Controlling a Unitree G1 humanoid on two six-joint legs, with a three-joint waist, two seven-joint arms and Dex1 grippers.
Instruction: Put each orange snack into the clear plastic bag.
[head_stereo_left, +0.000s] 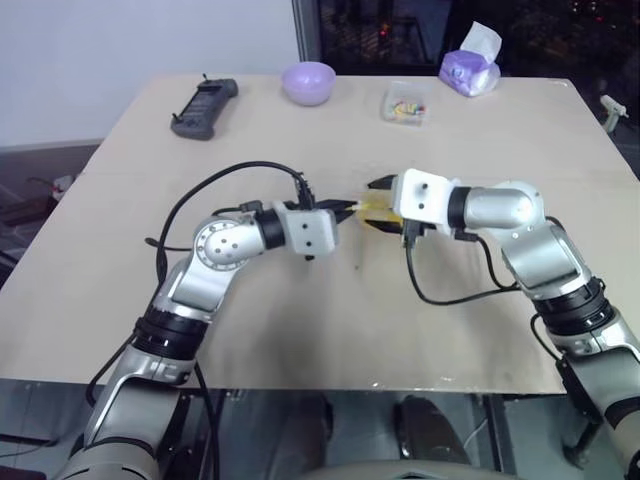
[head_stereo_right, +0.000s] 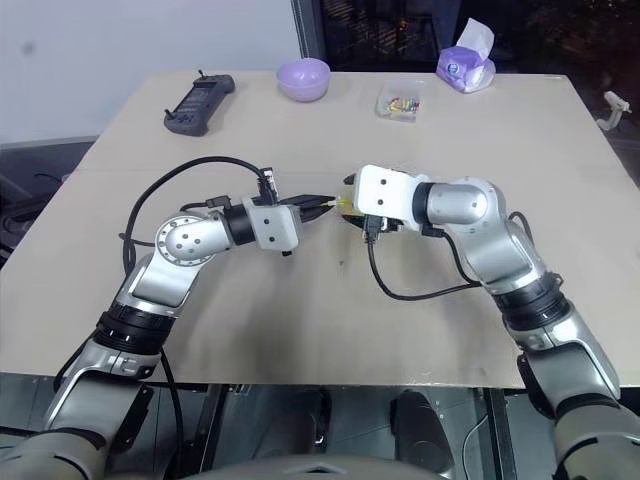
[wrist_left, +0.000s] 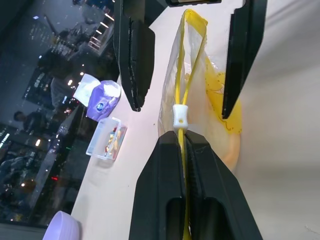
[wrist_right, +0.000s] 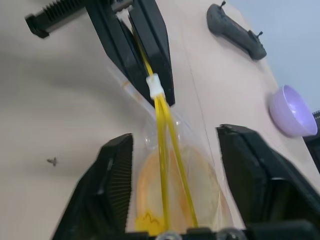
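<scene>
Left hand (wrist_left: 182, 145) is pressed tight together, both black fingers (wrist_left: 160, 190) pinching the yellow strip at the edge of the clear plastic bag (wrist_left: 200, 115), right below a small white slider on that strip. The bag hangs in the air between the two hands, over the middle of the desk (head_stereo_left: 330, 330), well in from every edge.

Right hand (wrist_right: 172, 165) is spread wide, one finger (wrist_right: 112, 185) on each side of the bag. In the right wrist view neither pad looks to be pressing the plastic; there is a gap on both sides, though the crinkly film makes the exact edge hard to judge.

Inside the bag sits the orange snack (wrist_right: 177, 185), a round orange-yellow shape seen through the film, with the yellow strip running across it. Its top pattern cannot be made out through the plastic, and the lower part of it is cut off in the wrist view. A yellow patch shows on the bag beside it.

From the head views the bag is mostly hidden behind the two hands: only a sliver of yellow peeks out between them.

Along the far edge of the desk: a black handheld controller (head_stereo_left: 204, 106) towards the far left corner, a lilac bowl (head_stereo_left: 308, 82), a small clear box of colourful bits (head_stereo_left: 405, 104), and a purple tissue pack (head_stereo_left: 470, 66).
</scene>
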